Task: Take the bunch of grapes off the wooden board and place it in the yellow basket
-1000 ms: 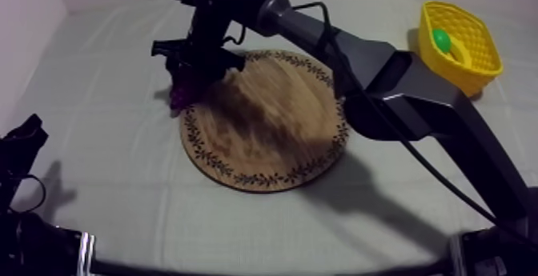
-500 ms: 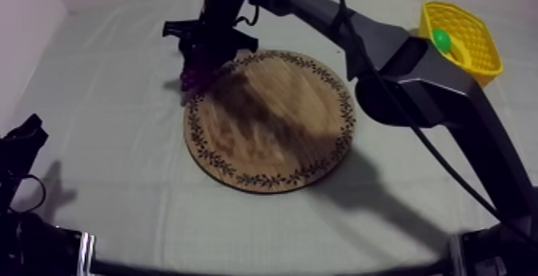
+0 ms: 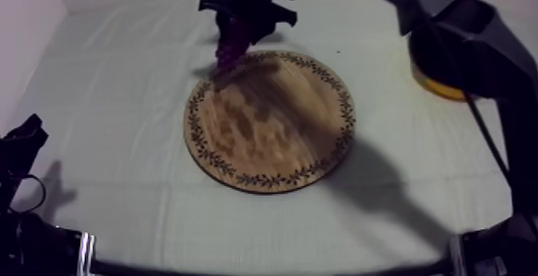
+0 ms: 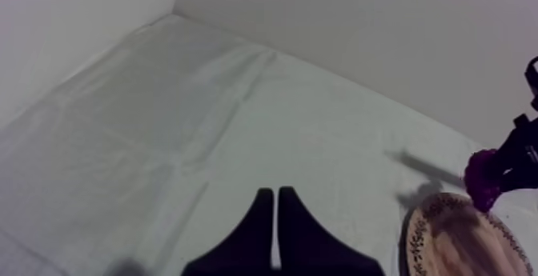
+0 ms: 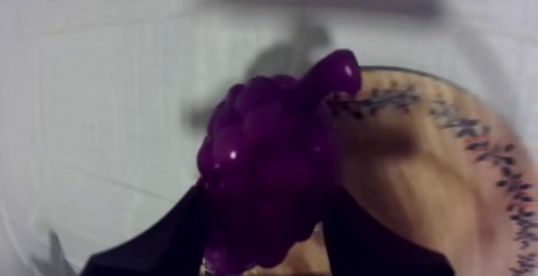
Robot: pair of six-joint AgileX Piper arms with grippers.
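grapes [image 3: 227,51] lifted, right pincer [image 5: 266,215] nearer yellow basket [image 3: 438,88]

Purple bunch of grapes [image 5: 272,159], brown wooden board [image 3: 272,135] with dark leaf-patterned rim, grey-white cloth [image 3: 104,135].

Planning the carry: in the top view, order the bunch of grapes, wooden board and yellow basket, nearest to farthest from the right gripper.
From the right gripper:
1. bunch of grapes, held in its grip.
2. wooden board, its far rim right by the gripper.
3. yellow basket, far right, partly behind the right arm.
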